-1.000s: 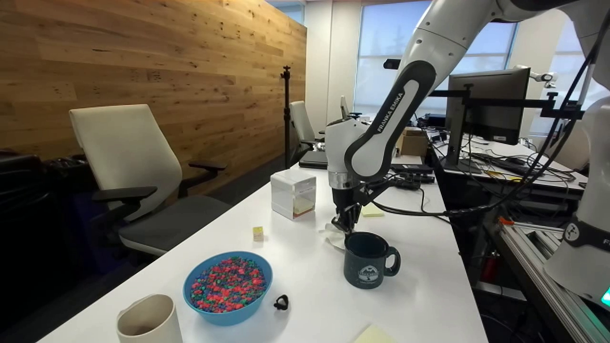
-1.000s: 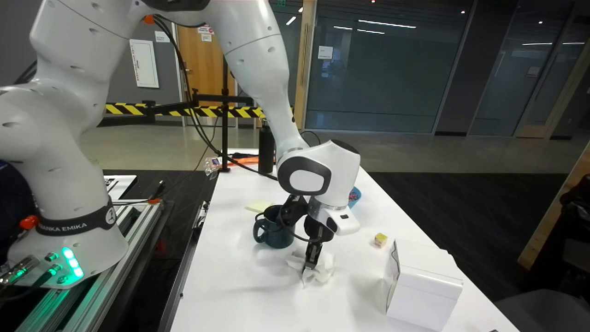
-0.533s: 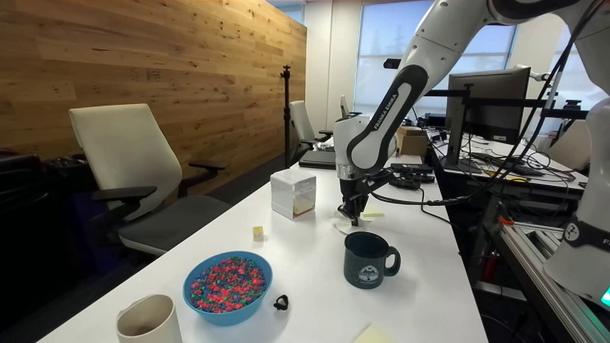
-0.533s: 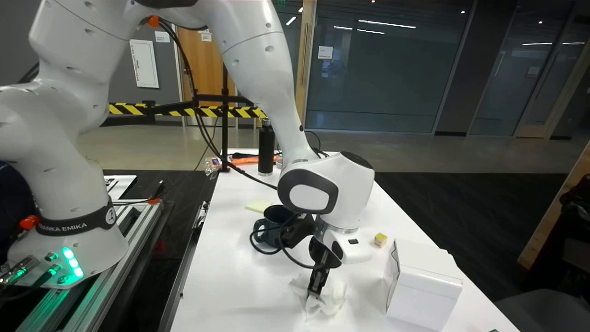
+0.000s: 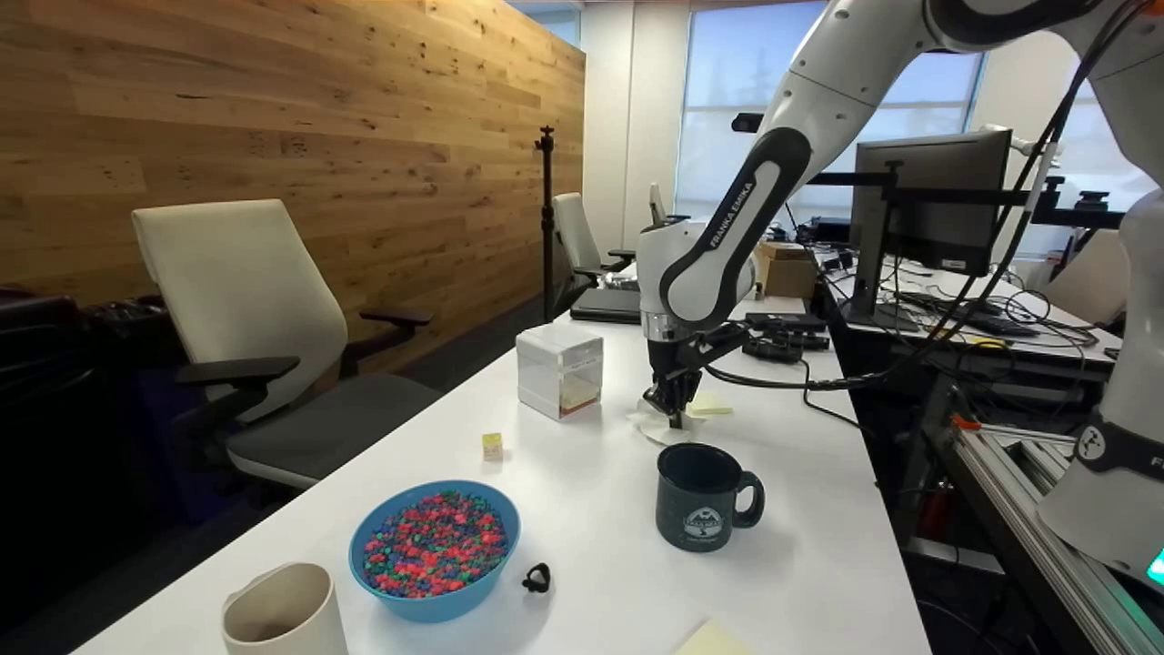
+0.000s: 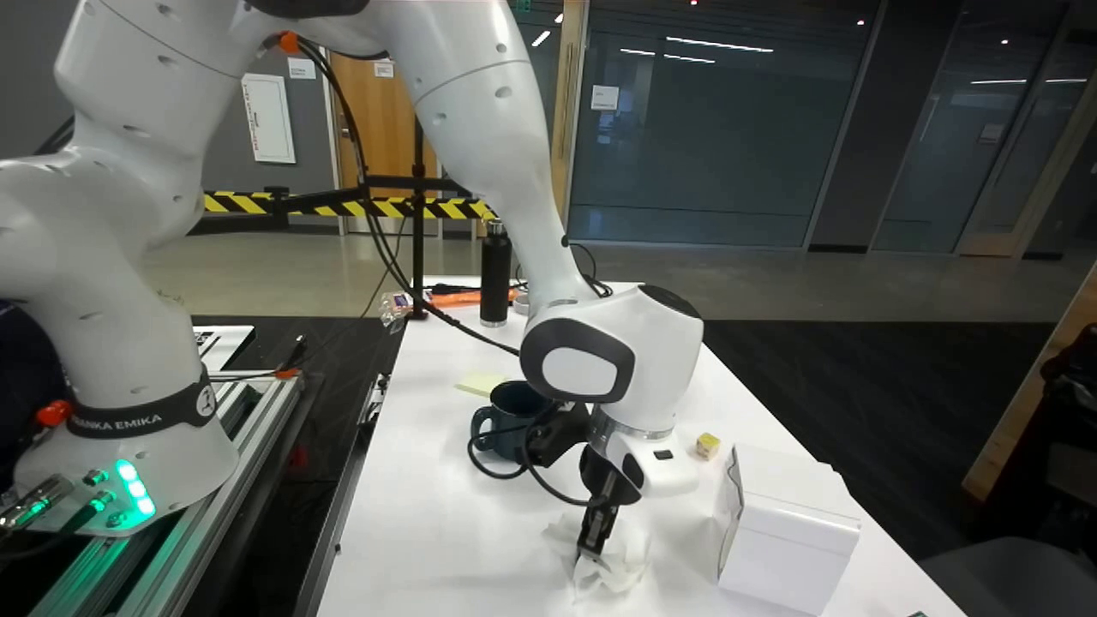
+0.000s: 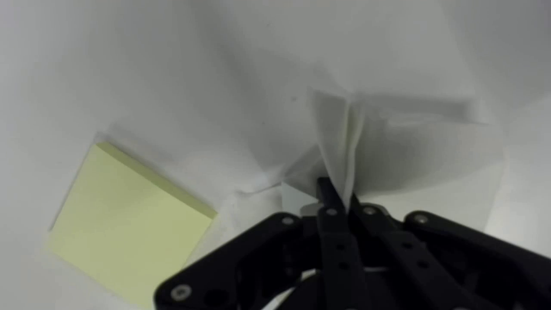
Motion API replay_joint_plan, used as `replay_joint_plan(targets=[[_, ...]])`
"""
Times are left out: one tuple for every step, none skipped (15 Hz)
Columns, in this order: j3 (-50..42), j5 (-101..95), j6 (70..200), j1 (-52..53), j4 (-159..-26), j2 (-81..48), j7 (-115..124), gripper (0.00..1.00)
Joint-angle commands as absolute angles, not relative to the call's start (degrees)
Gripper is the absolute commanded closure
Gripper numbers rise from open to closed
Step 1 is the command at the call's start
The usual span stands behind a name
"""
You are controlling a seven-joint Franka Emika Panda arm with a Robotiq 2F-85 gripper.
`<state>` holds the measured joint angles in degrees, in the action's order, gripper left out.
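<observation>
Gripper (image 7: 343, 200) clenched on white tissue (image 7: 338, 142); over last second both slid across tabletop (image 5: 587, 509), away from dark teal mug (image 5: 693, 500). Tissue following: pinch seems secure.

In an exterior view a dk green mug (image 5: 696, 496) w/ white logo stands upright, a blue bowl (image 5: 446, 606) of multicol bits (image 5: 436, 546) sits btwn a beige cup (image 5: 296, 628) and a small blk ring-like piece (image 5: 536, 579), w/ a tiny yellow cube (image 5: 492, 447) and a white box (image 5: 550, 373) farther back. Wrist view has yellow sticky-note pad (image 7: 133, 224) lying flat at pic left. Bg in an exterior view holds office chair (image 5: 245, 291) in front of wood-plank wall (image 5: 382, 136), plus monitor (image 5: 946, 235); also in an exterior view, upright blk bottle (image 6: 495, 278) w/ blk/yellow hazard tape (image 6: 390, 207) behind.
</observation>
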<state>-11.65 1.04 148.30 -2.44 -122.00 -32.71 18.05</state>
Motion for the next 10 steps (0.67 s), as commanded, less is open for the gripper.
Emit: replay_joint_plan(targets=[[-10.11,0.6,149.99,-0.58,-123.36,-32.91,17.8,1.0],[-9.82,0.4,150.17,0.01,-123.63,-32.78,17.76,1.0],[-9.45,0.31,150.31,0.56,-123.87,-32.71,17.62,1.0],[-9.15,0.23,150.6,1.12,-124.21,-32.59,17.55,1.0],[-9.02,0.09,150.72,1.76,-124.68,-32.22,17.66,1.0],[-8.78,0.04,151.01,2.15,-125.03,-32.05,17.45,1.0],[-8.51,0.09,151.3,2.51,-125.46,-31.9,17.36,1.0],[-8.3,0.1,151.46,2.82,-125.6,-31.84,17.28,1.0],[-8.22,0.05,151.55,3.14,-125.89,-31.61,17.33,1.0],[-8.15,0.03,151.72,3.33,-125.93,-31.62,17.36,1.0]])
